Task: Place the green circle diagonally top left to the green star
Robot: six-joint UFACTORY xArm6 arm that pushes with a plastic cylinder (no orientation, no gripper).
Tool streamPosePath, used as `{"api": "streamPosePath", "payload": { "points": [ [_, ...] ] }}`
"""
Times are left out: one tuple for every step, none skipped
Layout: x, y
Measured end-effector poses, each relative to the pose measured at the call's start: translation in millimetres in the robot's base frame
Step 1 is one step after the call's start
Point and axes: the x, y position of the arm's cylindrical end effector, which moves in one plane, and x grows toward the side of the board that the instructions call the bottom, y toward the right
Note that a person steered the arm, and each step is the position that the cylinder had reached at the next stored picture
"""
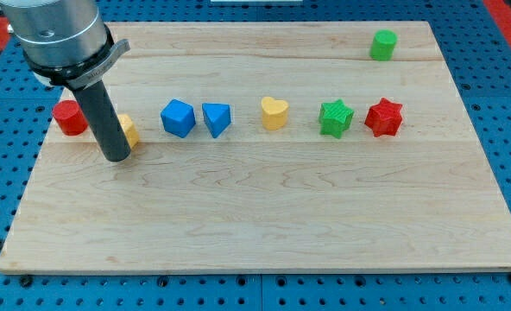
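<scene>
Nothing is pushed yet; my tip [117, 157] has no fingers, holds nothing, sits far left beside the yellow block [128, 130]; next, reach the green circle [382, 45] far right, push it left past the green star [335, 118].

My rod [109, 121] looks matt dark, under a brushed metal collar [55, 30]. The board [264, 216] beneath it is pale, smooth, grained wood. The green circle [382, 45] on that board looks matt plastic.

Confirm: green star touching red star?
Apart. The camera view shows a thin strip of bare board between the green star and the red star.
</scene>
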Motion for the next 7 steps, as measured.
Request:
{"api": "streamPosePath", "payload": {
  "points": [
    [-13.2,-4.4],
    [-30.1,-2.3],
    [6.0,45.0],
    [14.2,181.3],
    [12.2,325.9],
    [-48.7,429.2],
    [-140.2,416.8]
  ]
}}
